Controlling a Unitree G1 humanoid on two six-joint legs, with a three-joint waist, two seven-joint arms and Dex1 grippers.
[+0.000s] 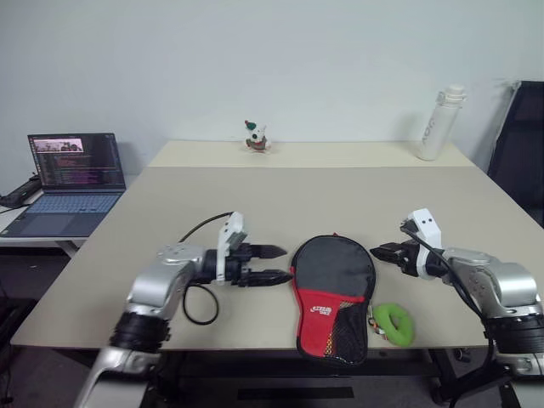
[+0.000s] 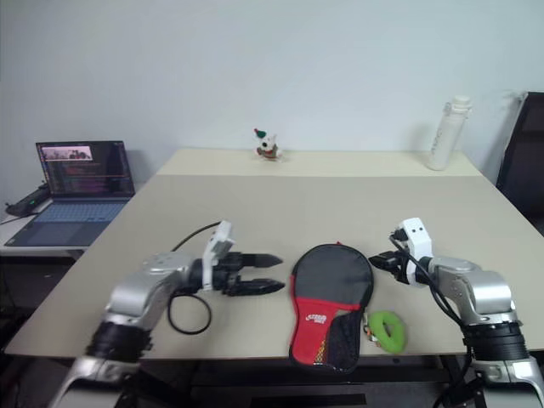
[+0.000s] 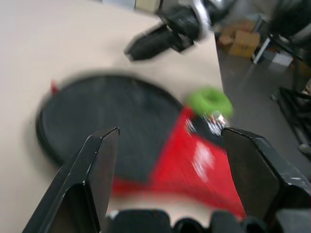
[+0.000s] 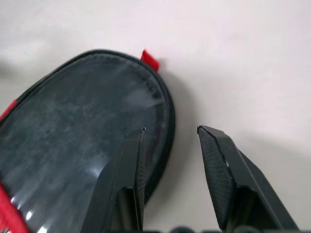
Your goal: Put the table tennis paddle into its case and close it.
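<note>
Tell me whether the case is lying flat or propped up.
Flat. The case lies spread on the table, round black end away from the robot, red panel and mesh pocket near the table's front edge. Whether its zip is closed cannot be told.

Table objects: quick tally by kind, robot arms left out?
Paddle case: 1
Lime-green ring: 1
White bottle: 1
Small figurine: 1
Total: 4
The laptop sits on a separate side table, so it is not counted.
</note>
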